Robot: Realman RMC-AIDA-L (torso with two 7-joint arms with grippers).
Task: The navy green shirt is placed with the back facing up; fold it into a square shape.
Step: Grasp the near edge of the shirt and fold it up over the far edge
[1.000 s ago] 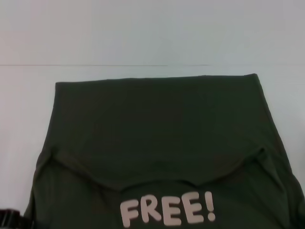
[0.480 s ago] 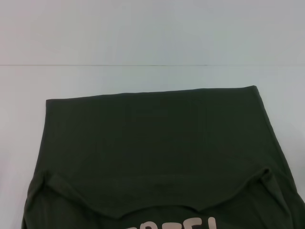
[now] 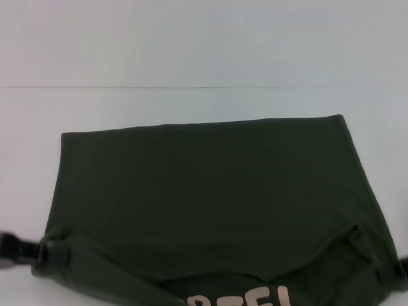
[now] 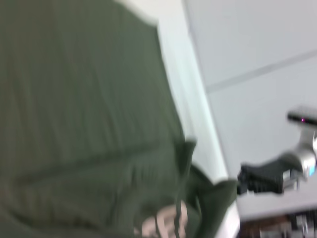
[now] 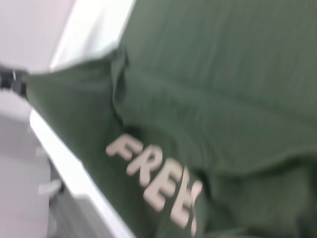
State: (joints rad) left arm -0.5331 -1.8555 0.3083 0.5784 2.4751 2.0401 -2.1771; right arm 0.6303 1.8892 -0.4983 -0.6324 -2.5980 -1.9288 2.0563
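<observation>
The navy green shirt [image 3: 204, 185] lies across the white table [image 3: 191, 102], its plain side up over most of the view. The near part is folded over and shows the top of the cream "FREE!" lettering [image 3: 239, 298]. My left gripper [image 3: 39, 253] holds the shirt's near left corner. In the right wrist view the shirt [image 5: 223, 84] is pulled to a point at that gripper [image 5: 15, 82]. My right gripper [image 3: 398, 268] holds the near right corner. In the left wrist view the shirt [image 4: 84, 109] is stretched to that gripper [image 4: 247, 179].
A thin seam line [image 3: 127, 87] crosses the white table beyond the shirt. The table's near edge [image 5: 79, 173] runs just under the lettered part of the shirt, with the floor below it.
The shirt has slid toward me; its far edge sits lower in view and most of the lettering has dropped out of view. Both grippers now show at the near corners.
</observation>
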